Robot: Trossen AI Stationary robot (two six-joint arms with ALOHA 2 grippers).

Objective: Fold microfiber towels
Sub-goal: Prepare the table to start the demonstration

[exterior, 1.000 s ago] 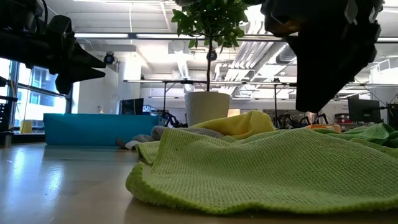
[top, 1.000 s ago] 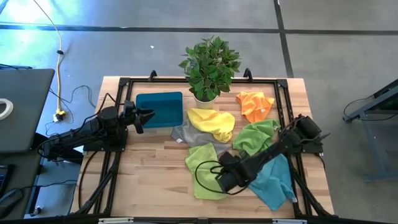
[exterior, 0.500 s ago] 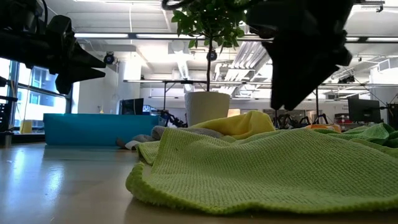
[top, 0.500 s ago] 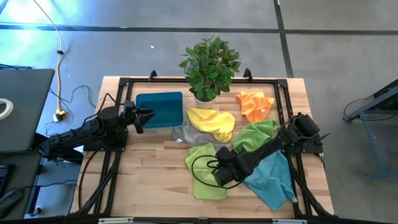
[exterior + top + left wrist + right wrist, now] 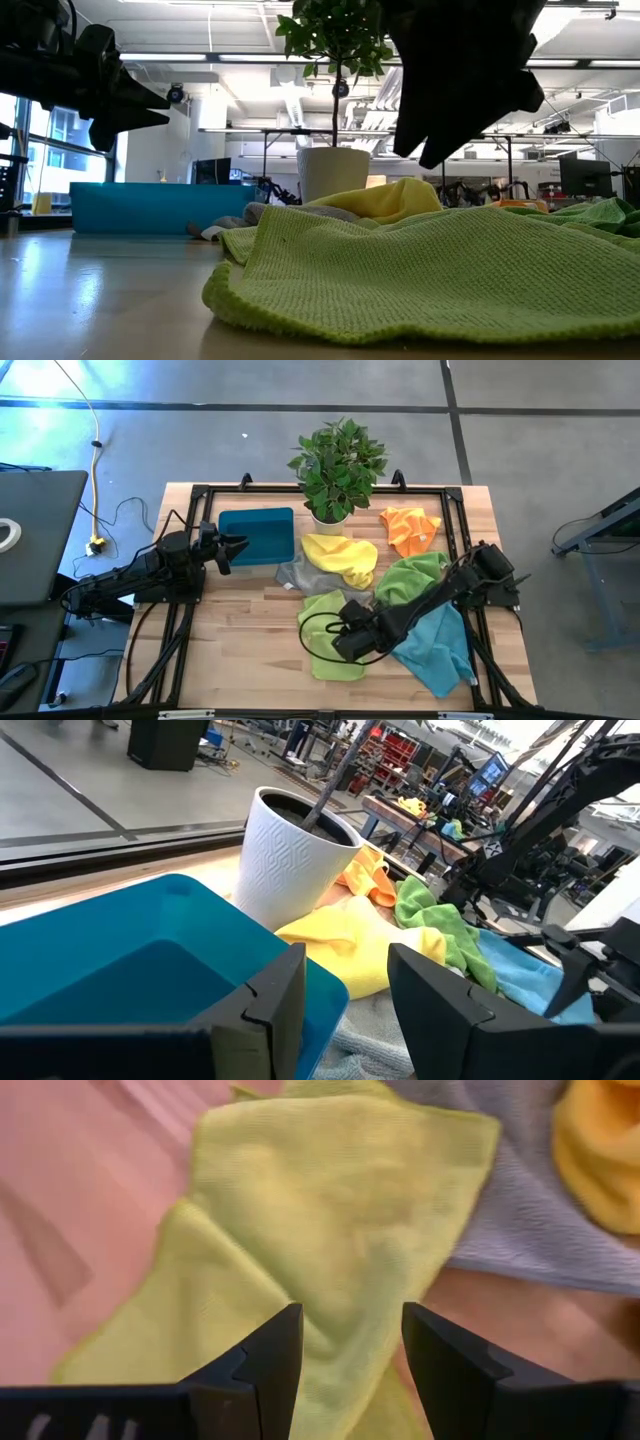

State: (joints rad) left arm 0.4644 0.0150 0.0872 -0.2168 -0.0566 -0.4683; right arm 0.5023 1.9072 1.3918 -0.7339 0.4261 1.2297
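Lime-green microfiber towel (image 5: 325, 630), rumpled on the wooden table (image 5: 240, 650) near its front edge, lies directly under the right gripper (image 5: 345, 643), whose fingers are apart with nothing between them, hovering just above the cloth. Grey towel (image 5: 305, 575) and yellow towel (image 5: 342, 557) sit just behind it. Left gripper (image 5: 235, 547), fingers apart and empty, waits over the rigid blue rectangular tray (image 5: 258, 536).
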